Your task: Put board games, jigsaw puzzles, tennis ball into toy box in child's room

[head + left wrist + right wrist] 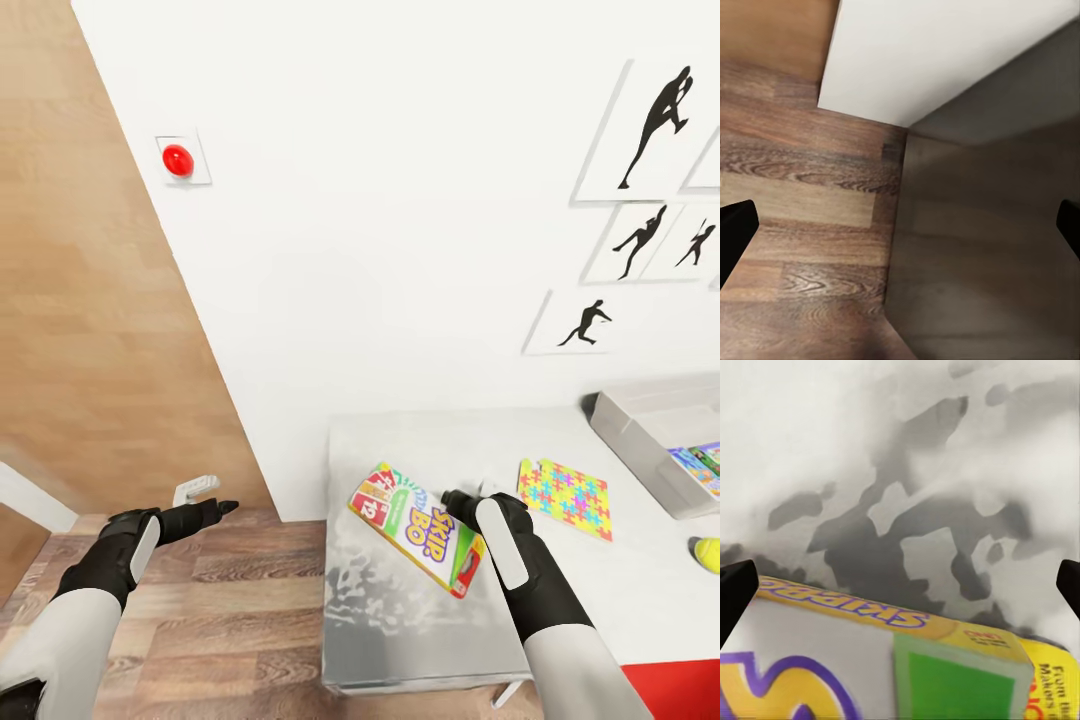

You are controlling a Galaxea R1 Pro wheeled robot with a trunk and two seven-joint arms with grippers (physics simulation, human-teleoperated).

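Right pincer (452, 497) — board game (415, 527) diagonal

"SKIP-BO" and a "12" card on the board game (417, 527) (side print "Makes", right wrist view)

Bright, even light fills the head view, with no hard shadows; the white wall (400, 250) is nearly blown out. The surface (400, 620) shows blotchy grey mottling toward 7 o'clock. Both wrist views are soft and slightly blurred, corners darkened.
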